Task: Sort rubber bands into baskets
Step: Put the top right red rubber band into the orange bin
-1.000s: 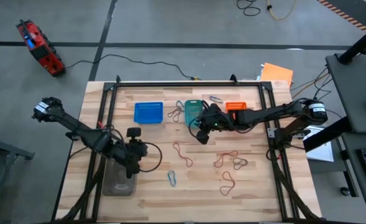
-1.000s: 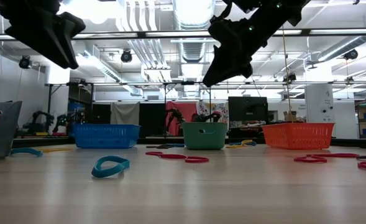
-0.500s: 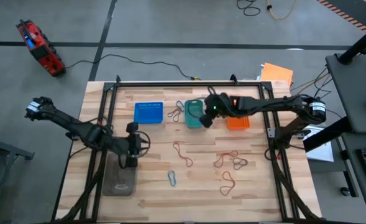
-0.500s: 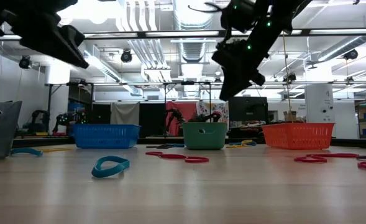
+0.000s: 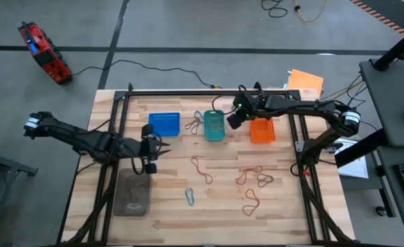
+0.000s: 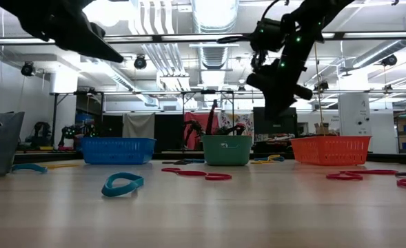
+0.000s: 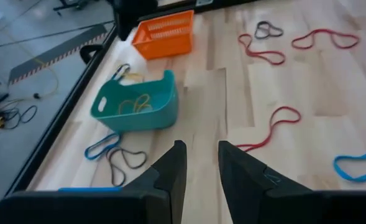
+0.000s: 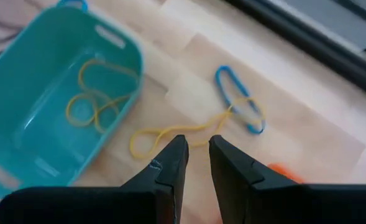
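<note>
The right tool (image 8: 194, 152) is now hovering beyond the teal perforated plastic basket (image 8: 40, 81), fingers narrowly parted, empty; yellow elastic bands (image 8: 96, 99) are lying inside, another yellow band (image 8: 170, 134) directly beneath the tool.

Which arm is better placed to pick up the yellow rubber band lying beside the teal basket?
The right. Its gripper hangs just beside the teal perforated plastic basket, and the thin yellow rubber band lies right before its slightly parted fingers. The left gripper is farther away, below the blue basket.
</note>
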You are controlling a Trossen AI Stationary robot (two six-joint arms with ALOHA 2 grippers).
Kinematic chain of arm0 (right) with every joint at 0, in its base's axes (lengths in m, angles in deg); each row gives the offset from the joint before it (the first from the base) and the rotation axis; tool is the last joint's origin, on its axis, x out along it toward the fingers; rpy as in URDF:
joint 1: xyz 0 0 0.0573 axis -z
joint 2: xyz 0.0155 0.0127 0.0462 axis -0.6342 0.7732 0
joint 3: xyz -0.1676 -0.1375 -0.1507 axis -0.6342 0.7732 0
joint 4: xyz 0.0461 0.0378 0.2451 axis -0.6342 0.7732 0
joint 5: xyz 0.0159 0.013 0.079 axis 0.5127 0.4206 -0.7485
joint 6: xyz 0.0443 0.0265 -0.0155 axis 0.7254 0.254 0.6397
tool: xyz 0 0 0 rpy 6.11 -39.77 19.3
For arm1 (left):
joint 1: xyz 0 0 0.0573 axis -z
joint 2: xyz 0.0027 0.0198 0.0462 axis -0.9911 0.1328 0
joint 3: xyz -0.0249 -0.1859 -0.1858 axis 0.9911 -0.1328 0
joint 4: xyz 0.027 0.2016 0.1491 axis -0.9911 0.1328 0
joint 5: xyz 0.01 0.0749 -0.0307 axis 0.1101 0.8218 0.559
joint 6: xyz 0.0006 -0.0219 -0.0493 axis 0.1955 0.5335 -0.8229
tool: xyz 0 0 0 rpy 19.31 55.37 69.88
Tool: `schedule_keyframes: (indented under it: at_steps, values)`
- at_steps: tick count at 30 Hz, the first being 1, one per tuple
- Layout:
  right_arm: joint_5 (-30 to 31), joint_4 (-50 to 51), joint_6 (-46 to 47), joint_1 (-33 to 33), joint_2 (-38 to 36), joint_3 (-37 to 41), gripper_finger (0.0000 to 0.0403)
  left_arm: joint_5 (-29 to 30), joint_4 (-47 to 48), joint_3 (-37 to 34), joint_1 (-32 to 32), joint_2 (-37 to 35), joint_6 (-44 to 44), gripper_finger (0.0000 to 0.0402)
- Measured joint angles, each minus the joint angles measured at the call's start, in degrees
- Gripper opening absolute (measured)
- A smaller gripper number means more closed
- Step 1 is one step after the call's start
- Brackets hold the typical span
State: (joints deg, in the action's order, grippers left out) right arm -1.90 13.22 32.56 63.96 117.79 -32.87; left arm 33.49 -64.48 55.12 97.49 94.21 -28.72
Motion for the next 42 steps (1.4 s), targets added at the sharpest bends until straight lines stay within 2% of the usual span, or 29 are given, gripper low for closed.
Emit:
schedule_keyframes:
  at_steps: [7, 11, 14, 17, 22, 27, 30, 32, 37, 42]
  values:
    - [-10.30, 1.66, -1.47, -3.58, -0.07, -0.11, 0.0063, 0.05, 0.03, -0.04, -0.03, 1.26, -0.08, 0.0077]
    - [-18.88, 6.04, -7.37, -8.06, -0.07, -0.77, 0.0063, 0.09, 0.09, 0.00, -0.03, 1.46, -0.08, 0.0077]
    - [-22.14, 11.34, -9.56, -13.31, -0.07, -1.01, 0.0063, 0.11, 0.13, 0.42, -0.03, 1.41, -0.82, 0.0077]
    - [-22.37, 16.91, -12.07, -19.16, -0.07, -1.01, 0.0063, 0.45, 0.09, 1.19, -0.03, 1.43, -0.79, 0.0077]
    - [-18.47, 21.00, -13.04, -27.84, -0.07, -1.01, 0.0063, 6.09, 0.21, 3.67, -0.03, 1.46, 0.34, 0.0077]
    - [-16.75, 20.38, -16.63, -32.88, 0.48, -0.94, 0.0063, 11.82, 0.46, 6.36, -0.03, 1.43, 0.56, 0.0077]
    - [-13.38, 20.02, -17.36, -34.30, 1.44, -0.92, 0.0063, 13.05, 0.57, 7.53, -0.03, 1.42, 0.15, 0.0077]
    - [-10.44, 19.83, -16.06, -34.49, 2.11, -0.92, 0.0063, 10.39, 1.07, 7.51, -0.04, 1.41, 1.30, 0.0077]
    - [-10.36, 19.10, -15.63, -34.54, 3.38, -0.90, 0.0078, -3.96, 0.37, 5.40, -0.16, 1.21, 7.97, 0.0077]
    - [-10.33, 18.83, -16.00, -34.70, 4.51, -0.90, 0.0114, -4.96, -1.88, 2.46, -0.25, -1.50, 6.55, 0.0077]
